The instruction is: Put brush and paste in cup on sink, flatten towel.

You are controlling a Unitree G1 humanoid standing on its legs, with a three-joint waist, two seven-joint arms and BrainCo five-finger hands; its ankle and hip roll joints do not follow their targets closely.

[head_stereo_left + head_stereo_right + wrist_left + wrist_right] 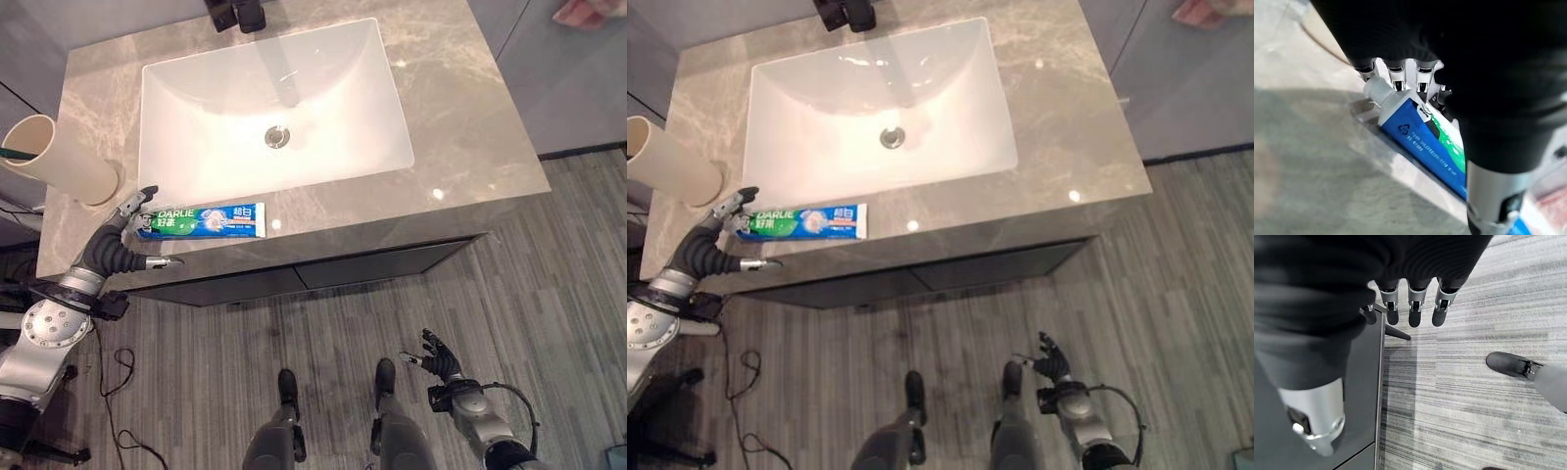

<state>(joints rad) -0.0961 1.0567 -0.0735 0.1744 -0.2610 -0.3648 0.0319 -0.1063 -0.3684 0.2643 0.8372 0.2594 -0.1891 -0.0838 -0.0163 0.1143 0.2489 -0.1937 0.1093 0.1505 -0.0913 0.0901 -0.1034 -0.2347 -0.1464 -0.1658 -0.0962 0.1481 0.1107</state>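
Low at lower right, right hand hangs open above the floor; left hand, fingers relaxed, touches the toothpaste tube's cap end at the desk's front-left edge, below a beige cup.

A dark faucet stands at the far edge of the grey marbled table — below its near edge run dark cabinet fronts, and grey striped floor spreads before them.
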